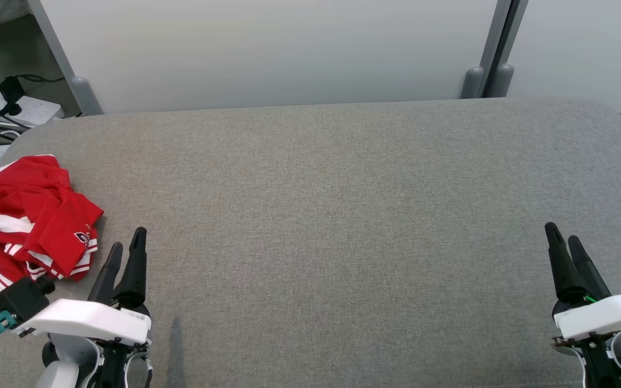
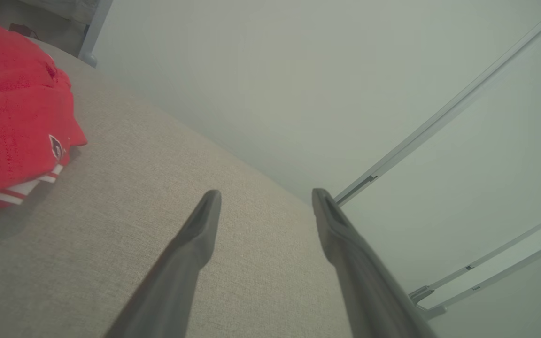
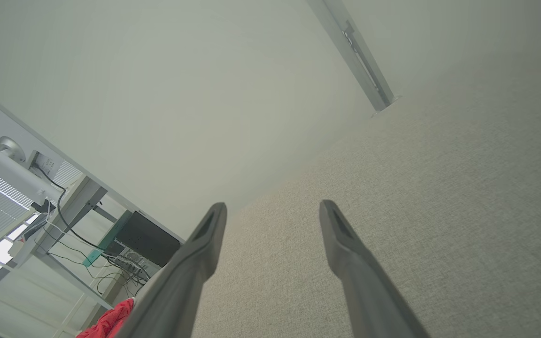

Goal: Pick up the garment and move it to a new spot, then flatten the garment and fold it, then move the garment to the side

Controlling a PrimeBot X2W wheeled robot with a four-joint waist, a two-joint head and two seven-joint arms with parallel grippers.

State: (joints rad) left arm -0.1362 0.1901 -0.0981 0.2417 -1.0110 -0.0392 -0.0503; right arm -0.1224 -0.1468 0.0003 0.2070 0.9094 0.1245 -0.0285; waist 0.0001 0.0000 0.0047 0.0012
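The garment (image 1: 25, 221) is a red shirt with white stripes, lying crumpled at the left edge of the grey fabric table (image 1: 321, 215). In the left wrist view the garment (image 2: 14, 112) sits at the upper left, apart from the fingers. A corner of the garment (image 3: 108, 321) peeks out at the bottom left of the right wrist view. My left gripper (image 1: 126, 240) stands open at the lower left, just right of the shirt and not touching it. Open too, my right gripper (image 1: 564, 233) rests at the lower right, far from the shirt, with nothing between its fingers.
A white partition wall (image 1: 289, 48) runs behind the table's far edge. A power strip with black cables (image 1: 14, 110) lies on the floor beyond the left corner. A desk with a monitor and computer (image 3: 148, 244) stands past the table.
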